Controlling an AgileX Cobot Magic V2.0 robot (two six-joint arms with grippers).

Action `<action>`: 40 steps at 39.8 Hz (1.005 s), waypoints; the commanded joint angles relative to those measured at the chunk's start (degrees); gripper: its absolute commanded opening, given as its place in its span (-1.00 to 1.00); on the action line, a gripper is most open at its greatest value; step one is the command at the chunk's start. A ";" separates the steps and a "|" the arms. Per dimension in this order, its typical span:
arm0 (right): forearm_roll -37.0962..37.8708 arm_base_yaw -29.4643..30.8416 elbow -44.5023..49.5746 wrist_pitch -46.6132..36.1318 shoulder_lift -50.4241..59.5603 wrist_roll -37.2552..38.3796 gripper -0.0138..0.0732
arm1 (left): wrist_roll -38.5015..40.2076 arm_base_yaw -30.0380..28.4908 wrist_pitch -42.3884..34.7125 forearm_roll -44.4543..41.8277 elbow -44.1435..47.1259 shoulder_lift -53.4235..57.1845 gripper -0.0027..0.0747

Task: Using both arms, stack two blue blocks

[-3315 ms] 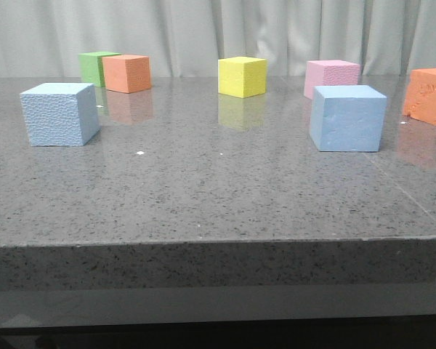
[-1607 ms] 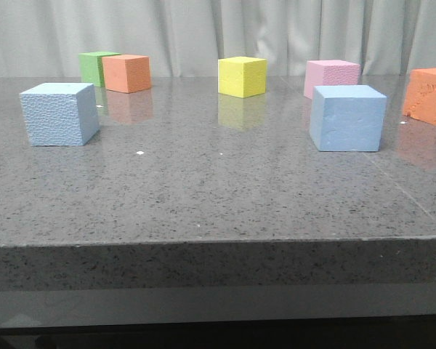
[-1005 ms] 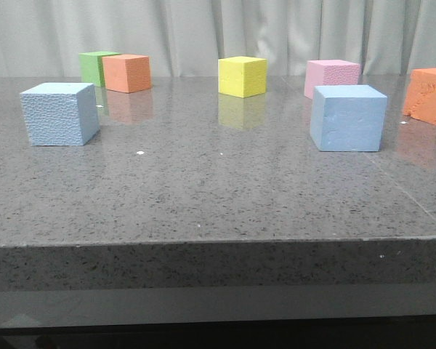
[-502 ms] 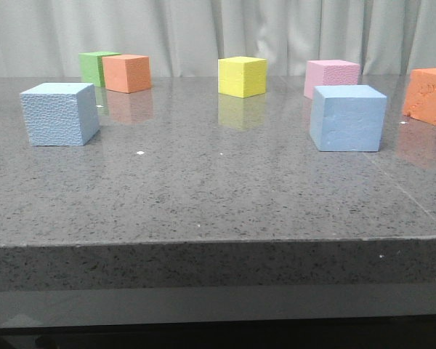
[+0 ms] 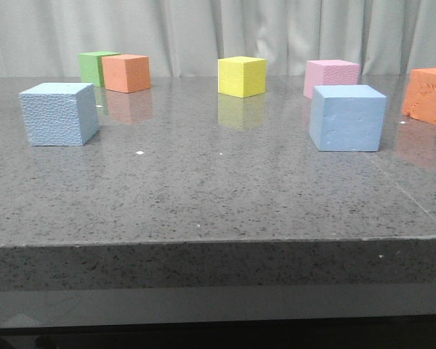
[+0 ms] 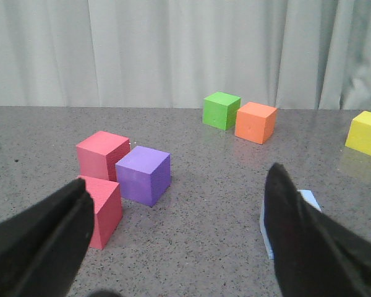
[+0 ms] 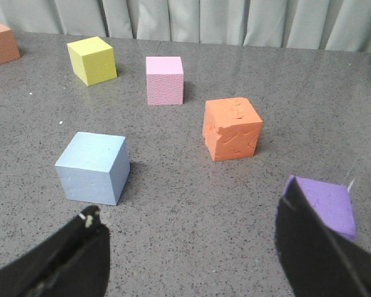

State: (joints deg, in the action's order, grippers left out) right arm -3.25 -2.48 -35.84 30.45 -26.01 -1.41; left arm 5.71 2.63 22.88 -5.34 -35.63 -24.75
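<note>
Nothing has shifted over the last few seconds: both blue blocks sit where they were, one point(image 5: 59, 113) near the table's point(image 5: 218, 196) left edge, one point(image 5: 347, 117) toward the right, well apart. The left end effector point(image 6: 173, 241) and right end effector point(image 7: 191, 247) gape wide, empty. Stacking hasn't started.

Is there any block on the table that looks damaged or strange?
Yes. The orange block near the pink block has deep dents and gouges on its faces, unlike the others. Both blue blocks sit flat and apart.
</note>
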 commanded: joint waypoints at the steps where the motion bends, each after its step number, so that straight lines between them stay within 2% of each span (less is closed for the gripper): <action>1: -0.08 -0.01 -2.09 -4.07 -0.71 -0.10 0.64 | -0.14 0.36 -4.63 -0.30 -1.73 -0.75 0.53; 17: -0.44 -0.01 -2.19 -5.29 -0.80 -0.10 0.64 | -0.14 0.36 -4.63 -0.30 -1.73 -0.75 0.30; 22: -1.38 -0.01 -3.79 -4.85 -0.94 -0.10 0.78 | -0.14 0.36 -4.63 -0.30 -1.73 -0.75 0.22; 24: -1.50 -0.01 -4.88 -4.03 -1.47 -0.10 0.83 | -0.14 0.36 -4.63 -0.30 -1.73 -0.75 0.19; 31: -4.61 -0.01 -11.59 3.79 -6.97 -0.86 0.82 | -0.14 0.36 -4.63 -0.30 -1.73 -0.75 0.09; 35: -9.85 -0.01 -15.55 6.53 -11.38 -5.00 0.82 | -0.14 0.36 -4.63 -0.30 -1.73 -0.75 0.04; 40: -20.51 -0.13 -20.78 11.59 -18.16 -17.50 0.82 | -0.14 0.36 -4.63 -0.30 -1.73 -0.75 0.01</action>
State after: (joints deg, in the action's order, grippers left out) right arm -16.26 -2.48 -51.80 42.16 -39.96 -10.69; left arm 5.60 2.63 22.88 -5.55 -35.63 -24.75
